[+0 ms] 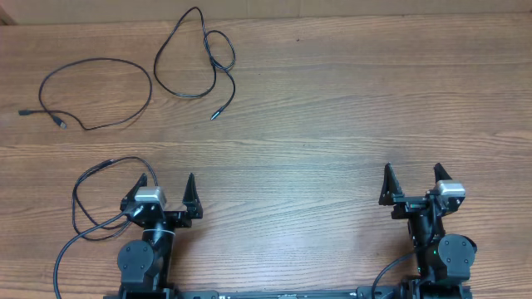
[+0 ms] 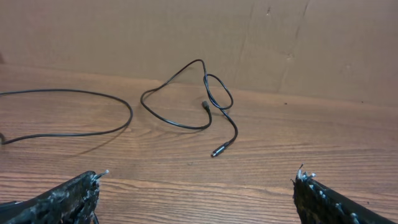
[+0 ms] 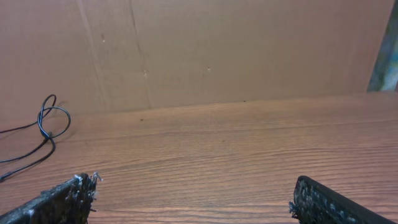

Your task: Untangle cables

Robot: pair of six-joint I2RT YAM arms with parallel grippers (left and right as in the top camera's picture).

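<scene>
Two thin black cords lie apart at the far left of the wooden tabletop (image 1: 332, 108): an open-looped cable (image 1: 150, 85) and a self-crossing twisted cable (image 1: 155, 66). Both are well ahead of the nearer left gripper (image 1: 165, 184). The right gripper (image 1: 413, 174) is farther away. Both grippers are spread apart and empty.
</scene>
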